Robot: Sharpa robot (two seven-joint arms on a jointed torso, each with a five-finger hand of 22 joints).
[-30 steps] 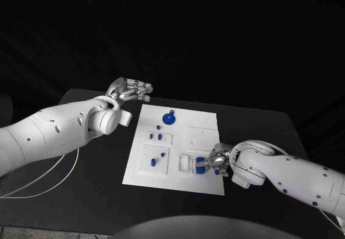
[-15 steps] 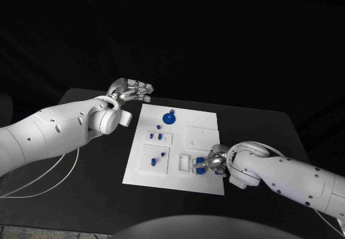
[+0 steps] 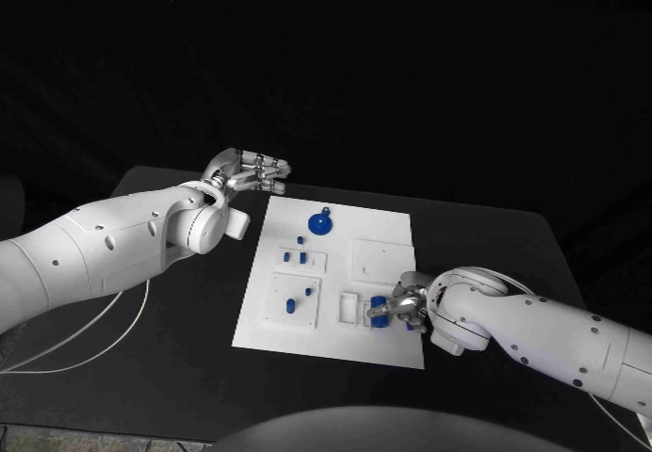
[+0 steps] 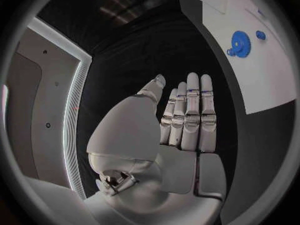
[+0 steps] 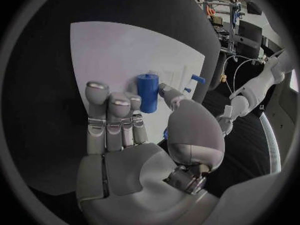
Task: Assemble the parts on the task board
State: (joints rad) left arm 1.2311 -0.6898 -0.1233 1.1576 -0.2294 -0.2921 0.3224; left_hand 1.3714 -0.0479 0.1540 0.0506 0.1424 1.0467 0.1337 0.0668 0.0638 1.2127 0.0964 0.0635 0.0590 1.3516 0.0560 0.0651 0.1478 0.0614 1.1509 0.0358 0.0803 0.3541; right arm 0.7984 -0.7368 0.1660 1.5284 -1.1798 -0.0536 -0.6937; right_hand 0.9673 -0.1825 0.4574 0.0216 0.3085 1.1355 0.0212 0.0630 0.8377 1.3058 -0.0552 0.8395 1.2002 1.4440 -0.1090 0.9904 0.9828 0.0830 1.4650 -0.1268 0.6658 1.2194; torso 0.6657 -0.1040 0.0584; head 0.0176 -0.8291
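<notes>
Right hand (image 3: 402,309) pinching blue cylinder part (image 5: 147,92) at task board (image 3: 381,228) near edge — left hand (image 3: 249,171) hovering off far corner, fingers straight, holding nothing.

The left robot hand (image 4: 181,120), fingers straight, hovers beside the task board (image 4: 262,60).

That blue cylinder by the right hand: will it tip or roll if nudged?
The blue cylinder lies on its side and looks longer than wide, so a push probably won't tip it. Its round body would likely roll on the white board. It looks rigid, probably light plastic.
</notes>
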